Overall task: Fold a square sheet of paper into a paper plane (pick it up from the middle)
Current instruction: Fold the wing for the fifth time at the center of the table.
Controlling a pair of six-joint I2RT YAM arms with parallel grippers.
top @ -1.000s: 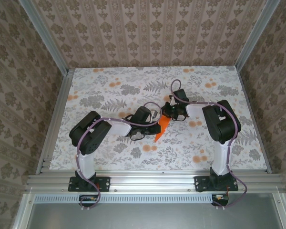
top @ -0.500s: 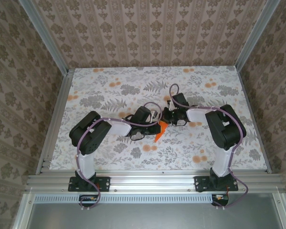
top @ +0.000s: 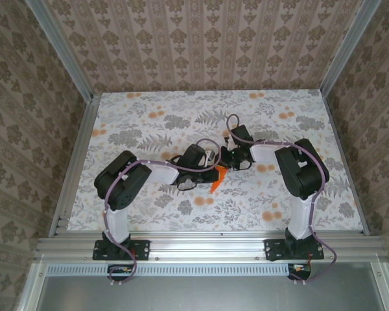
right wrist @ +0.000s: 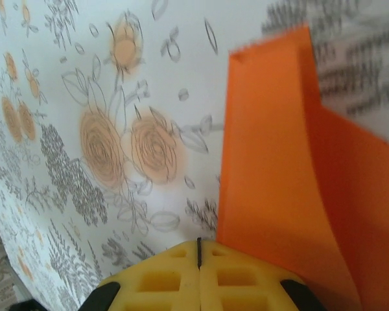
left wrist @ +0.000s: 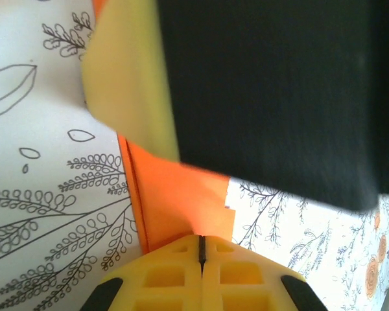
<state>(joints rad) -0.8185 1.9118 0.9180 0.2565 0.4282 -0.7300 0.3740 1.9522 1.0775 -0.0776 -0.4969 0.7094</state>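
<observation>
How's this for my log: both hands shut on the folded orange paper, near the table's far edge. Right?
Wrong place: the left hand and right hand are shut on the folded orange paper over the table's middle, per the top external view.

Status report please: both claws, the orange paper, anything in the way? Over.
Left claw shut on folded orange paper. Right claw shut at the paper's edge, grip unclear. Claws close together; no other obstacle seen.

Bright even daylight; soft shadows; wrist views blurred.
</observation>
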